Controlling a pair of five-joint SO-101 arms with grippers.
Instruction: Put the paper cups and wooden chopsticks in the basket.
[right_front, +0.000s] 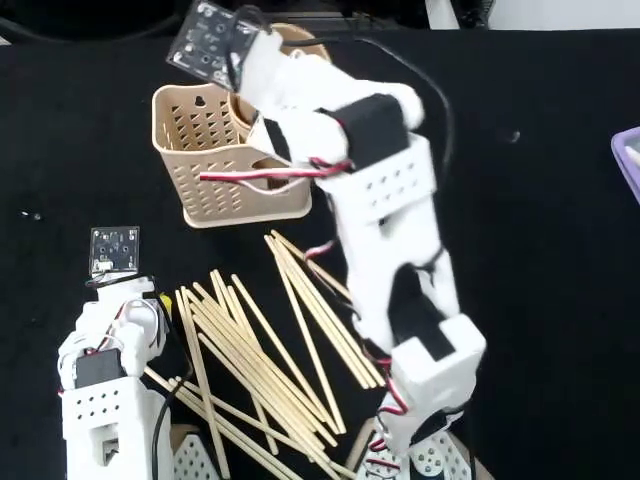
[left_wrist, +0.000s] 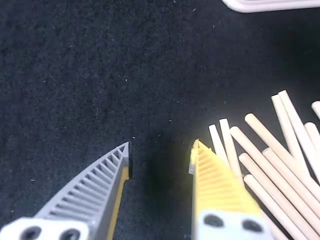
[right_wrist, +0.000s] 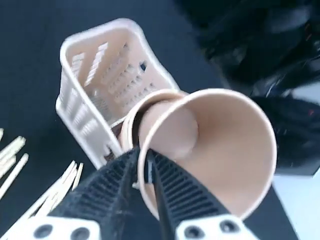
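The paper cup up by the basket, chopsticks out in front.
The paper cup was held beside the basket; the chopsticks were strewn before it, the left gripper set just beside them.

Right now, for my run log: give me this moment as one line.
right hand: shut on paper cup rim, by basket | left hand: open, beside chopsticks | chopsticks: not yet in basket
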